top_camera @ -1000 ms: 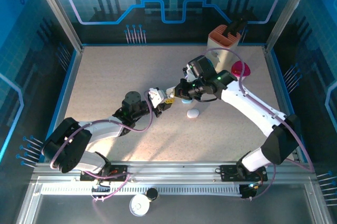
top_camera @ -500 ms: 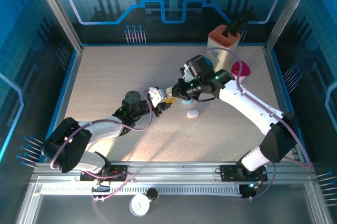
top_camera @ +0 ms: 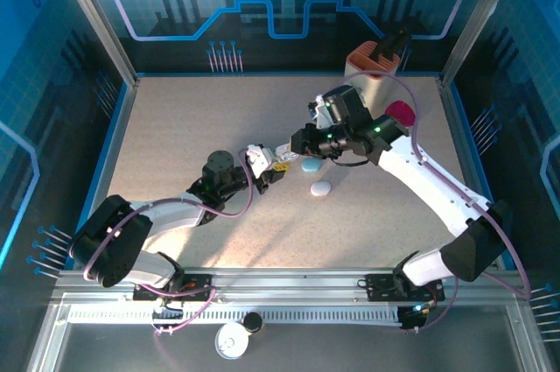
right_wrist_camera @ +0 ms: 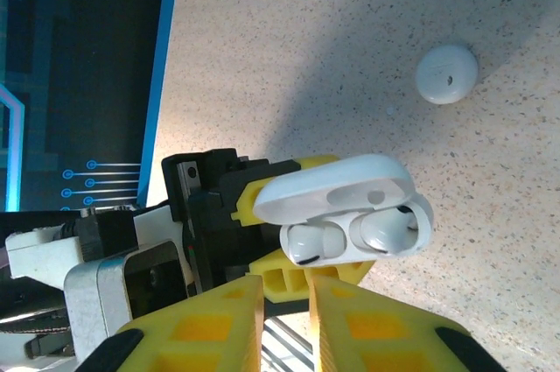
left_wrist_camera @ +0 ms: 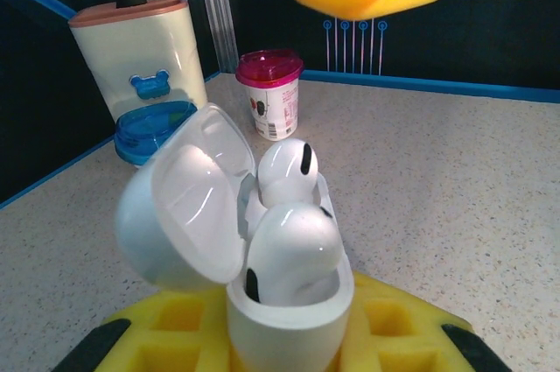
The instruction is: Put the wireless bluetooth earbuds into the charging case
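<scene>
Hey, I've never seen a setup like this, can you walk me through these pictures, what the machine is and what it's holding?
These are two robot arms bolted at the near edge of a table, each ending in a two-finger gripper. One picture looks down from above; the other two come from a camera on each wrist. The left gripper is clamped on an open white charging case with two white earbuds sitting in it. The right gripper hovers close by, its yellow fingers slightly apart and empty. On the table lie a closed white case, a pink-lidded cup and a cream holder.
</scene>
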Controlling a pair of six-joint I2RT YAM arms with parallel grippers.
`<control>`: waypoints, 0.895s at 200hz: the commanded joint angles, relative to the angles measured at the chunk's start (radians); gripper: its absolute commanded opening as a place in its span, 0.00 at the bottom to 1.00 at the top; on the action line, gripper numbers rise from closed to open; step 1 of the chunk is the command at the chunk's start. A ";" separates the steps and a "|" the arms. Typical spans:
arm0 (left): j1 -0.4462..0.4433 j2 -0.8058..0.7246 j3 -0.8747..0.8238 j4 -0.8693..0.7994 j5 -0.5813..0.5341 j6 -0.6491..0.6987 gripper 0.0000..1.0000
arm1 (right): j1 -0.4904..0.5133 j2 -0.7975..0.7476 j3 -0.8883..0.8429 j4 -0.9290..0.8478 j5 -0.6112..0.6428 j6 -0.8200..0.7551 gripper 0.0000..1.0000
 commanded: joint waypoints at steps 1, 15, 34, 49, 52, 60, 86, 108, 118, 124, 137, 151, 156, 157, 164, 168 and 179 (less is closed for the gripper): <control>0.009 -0.005 0.011 0.039 0.032 -0.019 0.17 | 0.010 0.045 0.046 0.007 -0.040 -0.025 0.17; 0.009 -0.008 0.015 0.033 0.034 -0.019 0.17 | 0.022 0.072 0.054 -0.001 -0.043 -0.028 0.14; 0.008 -0.010 0.020 0.031 0.035 -0.024 0.17 | 0.039 0.100 0.050 0.002 -0.047 -0.023 0.11; 0.007 -0.010 0.023 0.031 0.039 -0.026 0.17 | 0.044 0.114 0.033 0.015 -0.050 -0.021 0.10; 0.009 -0.010 0.023 0.030 0.040 -0.029 0.17 | 0.044 0.116 0.029 0.018 -0.049 -0.020 0.10; 0.007 -0.008 0.026 0.030 0.042 -0.030 0.17 | 0.044 0.118 0.025 0.019 -0.051 -0.017 0.10; 0.009 -0.011 0.019 0.029 0.040 -0.029 0.17 | 0.039 0.097 0.041 0.010 -0.030 -0.031 0.11; 0.010 -0.009 0.015 0.029 0.042 -0.025 0.17 | 0.026 0.063 0.060 0.009 0.000 -0.055 0.18; 0.012 -0.008 0.013 0.030 0.043 -0.019 0.17 | 0.018 0.048 0.062 0.018 0.006 -0.060 0.23; 0.012 -0.008 0.010 0.029 0.045 -0.012 0.17 | 0.015 0.040 0.062 0.024 0.007 -0.062 0.26; 0.013 -0.009 0.005 0.027 0.046 0.010 0.17 | 0.008 0.031 0.067 0.033 0.016 -0.068 0.33; 0.012 -0.013 -0.003 0.028 0.044 0.030 0.17 | 0.005 0.030 0.078 0.032 0.041 -0.083 0.37; 0.012 -0.015 -0.003 0.026 0.044 0.038 0.17 | 0.005 0.031 0.079 0.031 0.057 -0.089 0.38; 0.012 -0.015 -0.004 0.026 0.045 0.040 0.17 | 0.005 0.033 0.080 0.031 0.059 -0.091 0.38; 0.012 -0.018 -0.004 0.017 0.046 0.054 0.17 | 0.005 0.038 0.082 0.026 0.074 -0.102 0.38; 0.013 -0.021 -0.003 0.005 0.049 0.066 0.17 | 0.003 0.045 0.085 0.020 0.079 -0.109 0.38; 0.011 -0.031 0.008 -0.051 0.057 0.105 0.17 | -0.001 0.071 0.107 -0.007 0.085 -0.127 0.38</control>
